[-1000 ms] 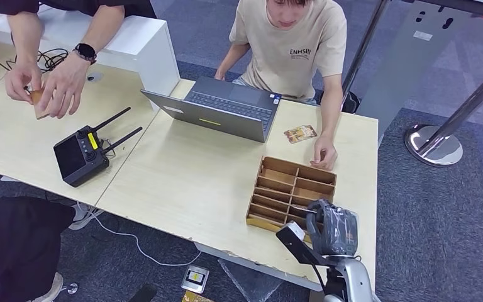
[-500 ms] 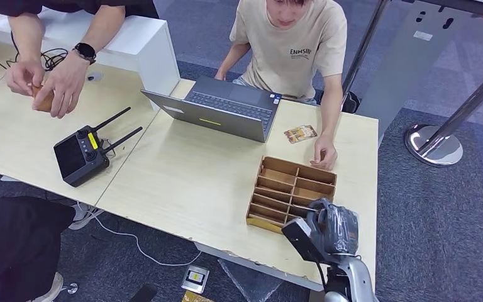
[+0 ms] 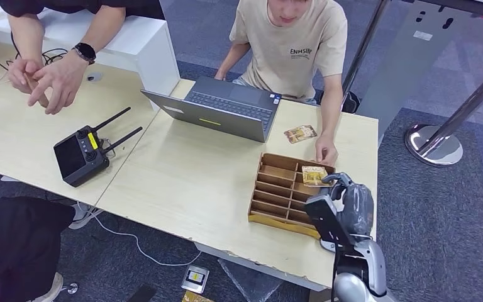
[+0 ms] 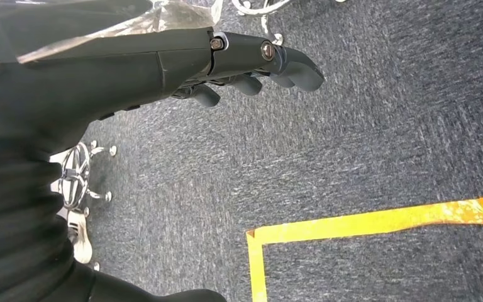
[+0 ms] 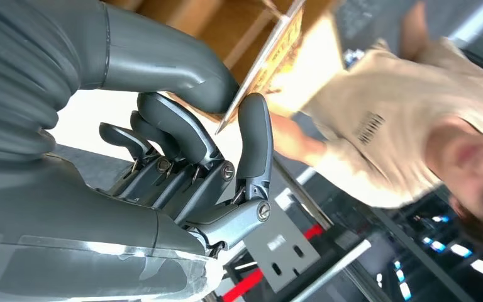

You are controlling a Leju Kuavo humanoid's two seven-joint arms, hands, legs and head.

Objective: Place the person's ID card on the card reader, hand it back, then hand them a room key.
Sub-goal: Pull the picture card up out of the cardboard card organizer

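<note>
- At the near right edge of the table (image 3: pixel 182 182), the right robot hand (image 3: pixel 346 204) reaches over the wooden tray (image 3: pixel 277 189) and pinches a yellow card (image 3: pixel 314 175) between thumb and a finger; the right wrist view shows the card's (image 5: pixel 277 53) edge held at the fingertips (image 5: pixel 255 126), with the other fingers curled beneath.
- The card held by the right robot hand (image 5: pixel 182 126) sits above the tray's far right compartments, just beside a person's hand (image 3: pixel 326 153) resting on the table.
- The left robot hand (image 4: pixel 226 63) hangs down over grey carpet (image 4: pixel 365 145) marked with a yellow tape line (image 4: pixel 352 223); its fingers are loosely bent and apart, with nothing in them.
- To the left on the table lies a black controller (image 3: pixel 82 154) with two antennas pointing toward the middle.
- Beyond the tray, a second card (image 3: pixel 300 133) with a brown picture lies flat on the table, between the laptop (image 3: pixel 220 110) and the person's hand.
- The open laptop stands at the far side of the table, in front of a seated person in a beige shirt (image 3: pixel 295 44).
- At the far left, another person's hands (image 3: pixel 44 78) are held together over the table, one wrist wearing a black watch (image 3: pixel 85 51), near a white box (image 3: pixel 141 44) and some black cables (image 3: pixel 50 60).
</note>
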